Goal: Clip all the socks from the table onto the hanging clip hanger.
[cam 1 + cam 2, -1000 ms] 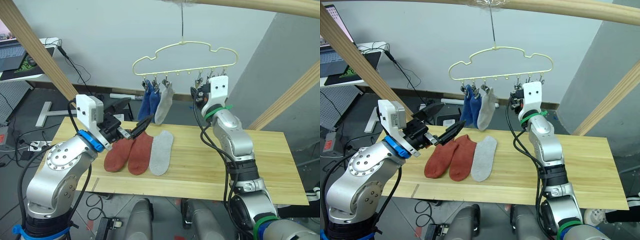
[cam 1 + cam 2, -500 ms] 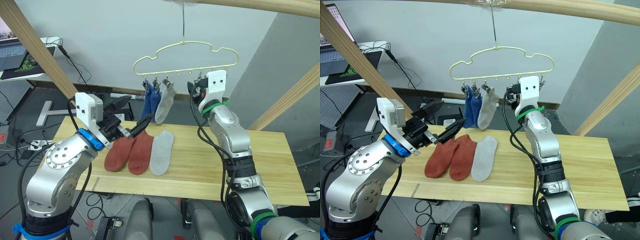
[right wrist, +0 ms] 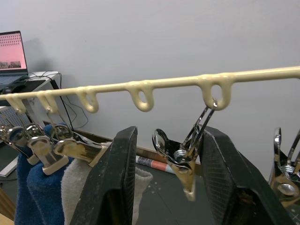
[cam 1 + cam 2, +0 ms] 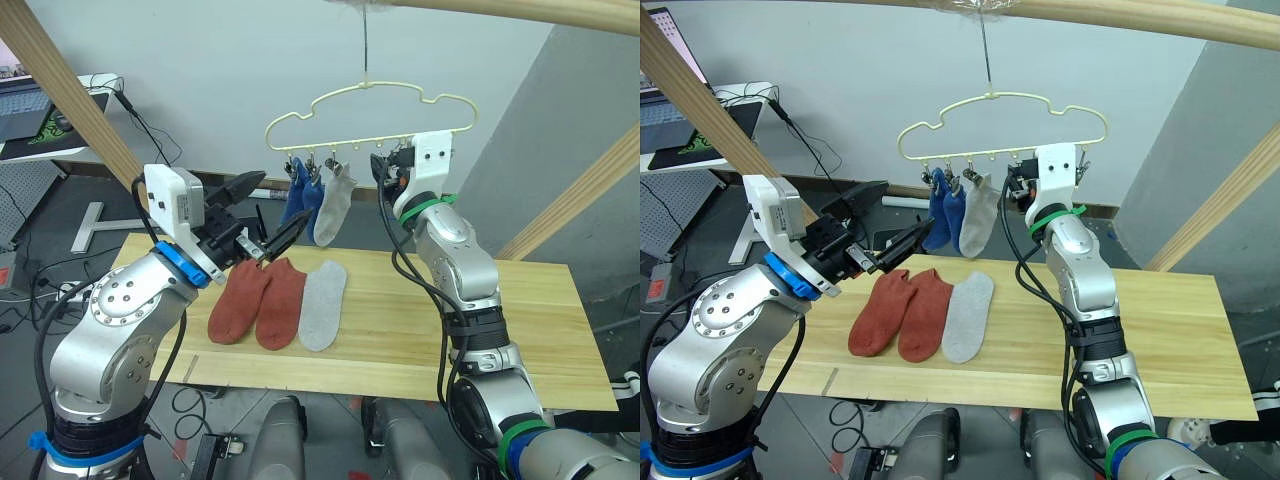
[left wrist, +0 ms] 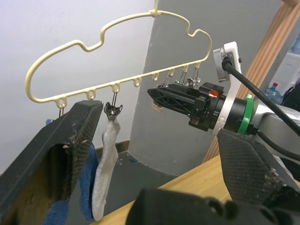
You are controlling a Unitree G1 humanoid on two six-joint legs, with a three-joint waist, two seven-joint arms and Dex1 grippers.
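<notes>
Three socks lie side by side on the desk (image 4: 420, 330): two red socks (image 4: 258, 302) and a grey sock (image 4: 323, 304) just beside them. Three more hang from the hanger (image 4: 370, 118) above the desk's far edge, two blue socks (image 4: 299, 204) and a second grey sock (image 4: 331, 204), clipped at its left end. The right tool (image 3: 164, 183) is raised to the hanger's bottom bar, its fingers (image 3: 112, 187) spread apart on either side of a dangling metal clip (image 3: 185, 157) without pinching it. The left tool (image 4: 258, 218) hangs over the desk near the red socks, left of the blue socks, its fingers wide open and empty.
</notes>
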